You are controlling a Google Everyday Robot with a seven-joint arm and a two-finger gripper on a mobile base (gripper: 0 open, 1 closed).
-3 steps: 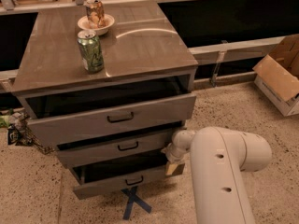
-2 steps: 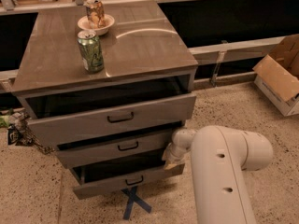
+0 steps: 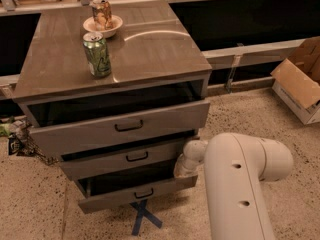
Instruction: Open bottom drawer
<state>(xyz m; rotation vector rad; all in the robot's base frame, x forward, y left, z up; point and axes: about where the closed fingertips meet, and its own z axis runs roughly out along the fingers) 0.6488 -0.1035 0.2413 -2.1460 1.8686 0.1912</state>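
Observation:
The bottom drawer [image 3: 115,197] is the lowest, narrowest front of the grey-brown cabinet [image 3: 150,49]. It carries a small black bail handle [image 3: 144,194] and stands pulled out a little, with a dark gap above its front. My gripper [image 3: 183,170] sits at the right end of this drawer, tucked under the middle drawer [image 3: 100,163], at the tip of my white arm [image 3: 240,184]. The arm's wrist hides most of it. The top drawer [image 3: 90,131] and the middle one also stand slightly out.
On the cabinet top stand a green can [image 3: 97,54] and a white bowl [image 3: 103,26] holding a second can. A blue tape cross [image 3: 144,217] marks the floor before the cabinet. A cardboard box [image 3: 300,81] lies at the right, clutter [image 3: 15,139] at the left.
The arm's elbow has edged slightly to the right. The gripper stays at the bottom drawer's right end, and the drawers look the same.

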